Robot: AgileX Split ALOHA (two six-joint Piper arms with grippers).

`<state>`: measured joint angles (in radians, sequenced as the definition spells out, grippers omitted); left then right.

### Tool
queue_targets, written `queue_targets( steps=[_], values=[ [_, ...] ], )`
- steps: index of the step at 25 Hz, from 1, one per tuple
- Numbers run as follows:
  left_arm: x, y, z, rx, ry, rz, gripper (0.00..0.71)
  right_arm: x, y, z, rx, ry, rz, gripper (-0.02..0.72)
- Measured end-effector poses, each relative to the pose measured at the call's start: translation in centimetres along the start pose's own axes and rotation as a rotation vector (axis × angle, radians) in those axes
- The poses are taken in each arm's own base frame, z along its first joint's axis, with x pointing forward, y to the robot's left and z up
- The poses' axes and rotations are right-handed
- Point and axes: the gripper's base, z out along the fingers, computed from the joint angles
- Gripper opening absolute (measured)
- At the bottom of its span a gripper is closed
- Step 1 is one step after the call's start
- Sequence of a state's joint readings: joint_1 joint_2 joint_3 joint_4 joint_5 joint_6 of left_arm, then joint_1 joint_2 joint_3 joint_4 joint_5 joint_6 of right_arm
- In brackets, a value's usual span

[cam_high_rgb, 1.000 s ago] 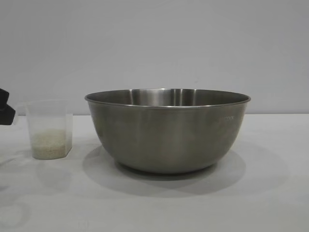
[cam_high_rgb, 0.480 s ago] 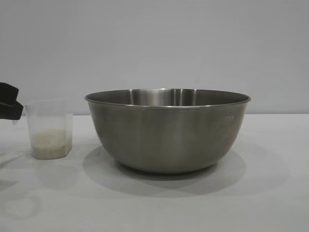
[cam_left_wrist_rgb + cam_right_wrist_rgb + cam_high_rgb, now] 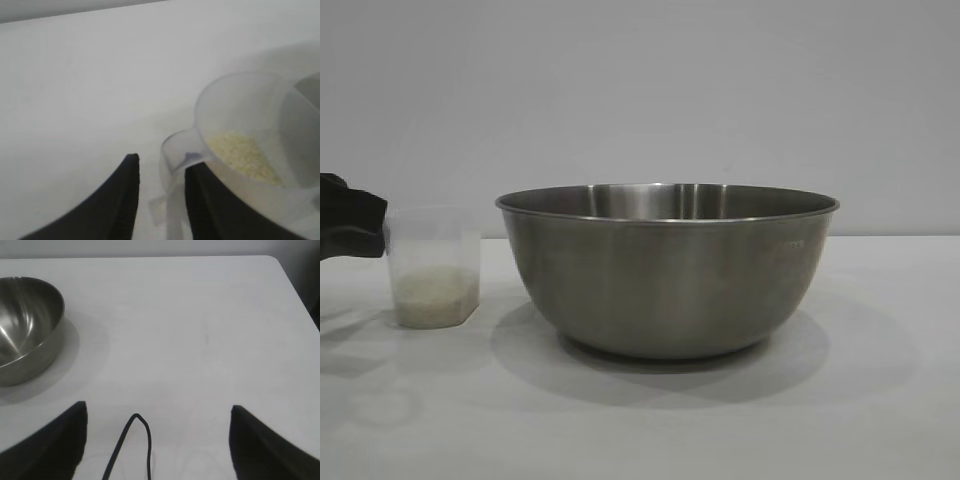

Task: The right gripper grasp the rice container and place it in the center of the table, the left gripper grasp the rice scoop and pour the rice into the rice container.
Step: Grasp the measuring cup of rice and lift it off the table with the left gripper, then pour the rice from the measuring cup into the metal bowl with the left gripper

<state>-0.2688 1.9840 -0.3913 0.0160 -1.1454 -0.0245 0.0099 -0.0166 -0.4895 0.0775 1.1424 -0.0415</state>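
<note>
The rice container (image 3: 667, 270), a big steel bowl, stands upright in the middle of the table (image 3: 880, 400); its side also shows in the right wrist view (image 3: 25, 325). Left of it is the rice scoop (image 3: 432, 265), a clear cup with rice (image 3: 432, 292) in its bottom. My left gripper (image 3: 378, 230) comes in from the left edge and is shut on the scoop's loop handle (image 3: 172, 150). In the left wrist view the left gripper (image 3: 161, 162) has the handle between its fingers, and the rice (image 3: 242, 155) lies inside the scoop (image 3: 225, 100). My right gripper (image 3: 157, 407) stands open over bare table, away from the bowl.
A thin black cable (image 3: 135, 440) loops between the right gripper's fingers. The table's far corner (image 3: 280, 265) shows in the right wrist view. A plain grey wall (image 3: 640, 90) stands behind the table.
The left gripper has come in further from the left, and the scoop has shifted a little to the right toward the bowl. The bowl has stayed put.
</note>
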Motion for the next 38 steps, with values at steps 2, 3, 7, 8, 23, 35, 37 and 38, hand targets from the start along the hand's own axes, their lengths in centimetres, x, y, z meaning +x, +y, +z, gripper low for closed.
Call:
queue_targets(
  steps=[2, 3, 7, 8, 23, 35, 37, 38],
  values=[
    [0.0, 0.0, 0.6, 0.000, -0.004, 0.000, 0.189, 0.0, 0.0, 0.0, 0.000, 0.000, 0.000, 0.528],
    [0.0, 0.0, 0.9, 0.000, -0.006, 0.000, 0.189, 0.0, 0.0, 0.0, 0.000, 0.000, 0.000, 0.528],
    [0.0, -0.2, 2.0, 0.025, -0.015, 0.012, 0.111, 0.0, 0.0, 0.0, 0.000, 0.000, 0.000, 0.528],
    [0.0, -0.3, 2.2, 0.036, -0.016, 0.017, 0.065, 0.0, 0.0, 0.0, 0.000, 0.000, 0.000, 0.528],
    [-4.4, -0.5, 2.2, 0.041, -0.171, 0.190, 0.000, 0.0, 0.0, 0.0, 0.000, 0.000, 0.000, 0.528],
    [-12.8, -3.0, 2.6, 0.170, -0.530, 0.673, 0.000, 0.0, 0.0, 0.0, 0.000, 0.000, 0.000, 0.528],
    [-13.7, -3.4, 2.8, 0.194, -0.575, 0.731, 0.000, 0.0, 0.0, 0.0, 0.000, 0.000, 0.000, 0.528],
    [-14.2, -3.6, 3.0, 0.200, -0.597, 0.763, 0.000, 0.0, 0.0, 0.0, 0.000, 0.000, 0.000, 0.528]
  ],
)
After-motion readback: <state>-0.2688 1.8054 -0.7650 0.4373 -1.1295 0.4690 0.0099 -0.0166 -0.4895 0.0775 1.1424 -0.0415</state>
